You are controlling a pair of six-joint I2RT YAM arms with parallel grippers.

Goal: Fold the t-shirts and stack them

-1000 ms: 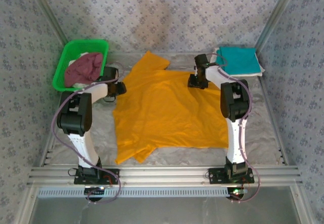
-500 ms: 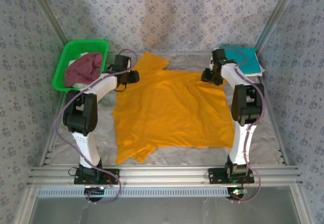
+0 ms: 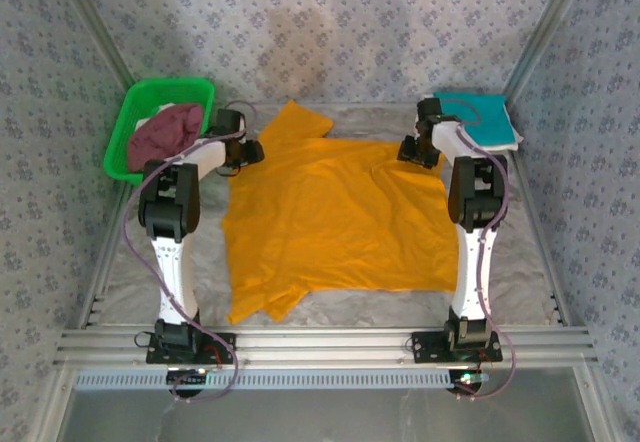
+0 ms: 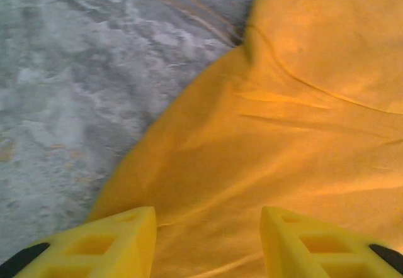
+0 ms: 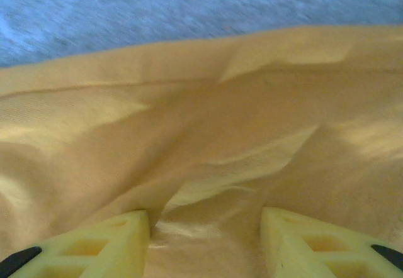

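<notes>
A: What takes up most of the table (image 3: 130, 262)?

B: The orange tee (image 3: 330, 222). It lies spread across the middle, mostly flat, with one sleeve pointing at the far wall and a rumpled flap at its near left corner.

A: And the other shirts?

B: The green basket (image 3: 122, 127) stands at the far left with the maroon tee (image 3: 165, 134) bunched inside it. At the far right the teal tee (image 3: 480, 117) lies folded on top of a white tee (image 3: 508, 145).

A: Where are the arms?

B: Both reach to the orange tee's far end. The left gripper (image 3: 248, 152) is at the left edge, just below the sleeve. Its wrist view shows the yellow fingers (image 4: 119, 243) spread apart over the cloth's edge, gripping nothing.

A: The right one?

B: The right gripper (image 3: 414, 152) is at the far right corner, near the teal tee. It is also released, jaws apart, with a wrinkle of orange cloth running up toward the gap.
</notes>
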